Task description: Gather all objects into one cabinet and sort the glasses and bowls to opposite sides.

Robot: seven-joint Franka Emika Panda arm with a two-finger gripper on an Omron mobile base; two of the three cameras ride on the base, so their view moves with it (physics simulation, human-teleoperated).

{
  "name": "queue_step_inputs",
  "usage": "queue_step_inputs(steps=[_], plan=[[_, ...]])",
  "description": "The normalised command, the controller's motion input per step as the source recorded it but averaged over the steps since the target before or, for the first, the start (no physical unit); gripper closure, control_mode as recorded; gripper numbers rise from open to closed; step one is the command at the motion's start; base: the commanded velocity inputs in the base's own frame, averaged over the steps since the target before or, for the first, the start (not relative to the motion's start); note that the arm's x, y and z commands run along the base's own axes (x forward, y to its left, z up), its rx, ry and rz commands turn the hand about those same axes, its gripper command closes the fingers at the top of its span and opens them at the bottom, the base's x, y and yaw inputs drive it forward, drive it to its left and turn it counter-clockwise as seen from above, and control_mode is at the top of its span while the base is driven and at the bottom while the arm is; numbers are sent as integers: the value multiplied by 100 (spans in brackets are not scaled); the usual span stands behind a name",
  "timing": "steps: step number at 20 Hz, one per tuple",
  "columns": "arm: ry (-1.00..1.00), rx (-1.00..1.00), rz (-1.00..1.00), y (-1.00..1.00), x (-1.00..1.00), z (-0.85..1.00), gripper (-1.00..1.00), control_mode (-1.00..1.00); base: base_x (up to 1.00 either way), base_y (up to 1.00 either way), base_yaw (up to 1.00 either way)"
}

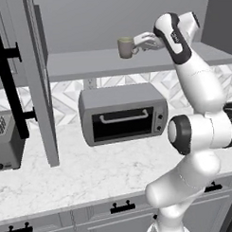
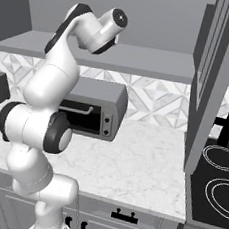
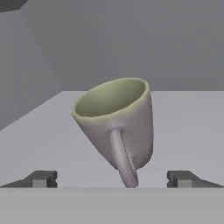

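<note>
No writing or labels can be read. The grey mug [image 3: 116, 122], pale green and empty inside, sits tilted on the pale grey shelf [image 1: 87, 64], handle toward the tool [image 3: 111, 179], whose fingers stand wide apart, gripping nothing.

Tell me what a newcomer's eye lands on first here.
The grey mug with its pale green inside, tilted on the pale grey shelf, its handle pointing between the open gripper fingertips. Then the white arm reaching up to that shelf, above the toaster oven on the marble counter.
</note>
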Motion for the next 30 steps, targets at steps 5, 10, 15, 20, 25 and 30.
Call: queue_step_inputs(steps=[5,10,15,20,25,30], plan=[[0,0,6,0,23,-11,-100,-100,0,0,0],[0,0,6,0,14,-3,-100,-100,0,0,0],[0,0,5,0,12,-2,100,-100,0,0,0],[-1,0,2,0,-5,0,100,-100,0,0,0],[-8,0,3,1,-15,0,100,-100,0,0,0],[-5,0,4,18,0,0,100,-100,0,0,0]])
